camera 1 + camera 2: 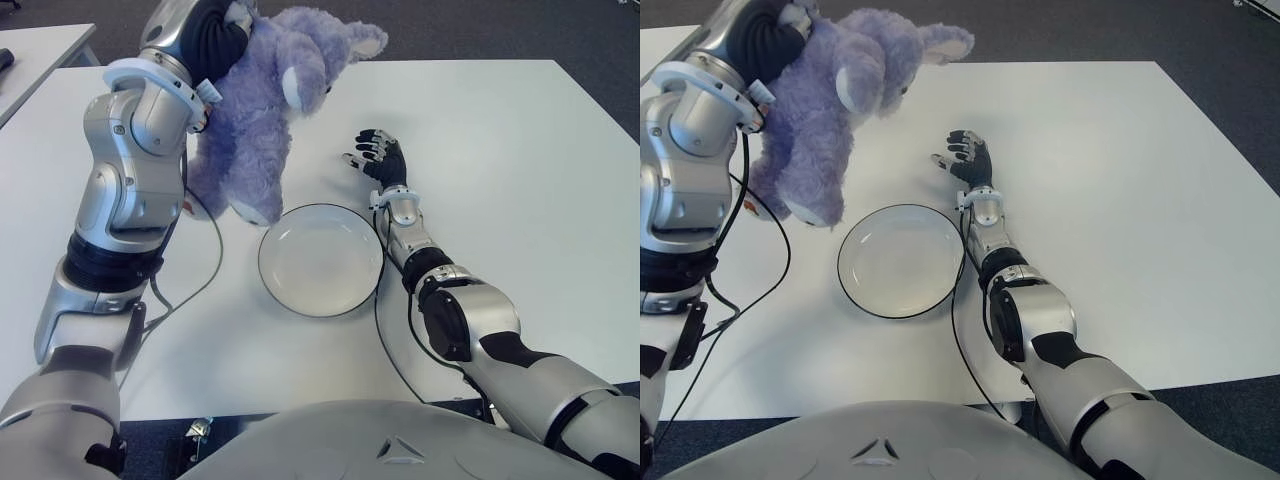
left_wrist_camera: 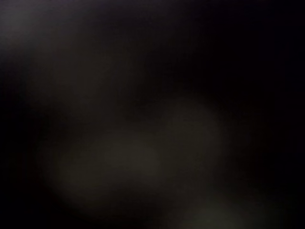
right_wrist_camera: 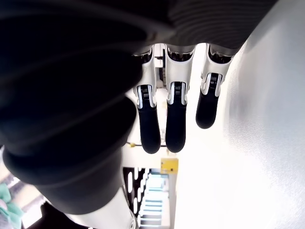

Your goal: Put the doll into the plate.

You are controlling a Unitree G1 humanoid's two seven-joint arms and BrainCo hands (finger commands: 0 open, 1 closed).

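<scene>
White table [image 1: 520, 150]: the doll [image 1: 260, 110] is gripped by the left hand [image 1: 215, 40], up and left of the plate [image 1: 320, 259]; the right hand [image 1: 380, 158] lies open, empty.

Even bright eye views, soft shadows, left wrist view black, right wrist backlit.

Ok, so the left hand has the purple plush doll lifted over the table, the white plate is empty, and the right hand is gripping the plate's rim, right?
Not quite. The right hand grips nothing: in the left eye view it shows beyond the plate, clear of its rim, and the right wrist view shows its fingers extended and empty. The rest stands: the left hand holds the purple plush doll up, and the plate is empty.
</scene>
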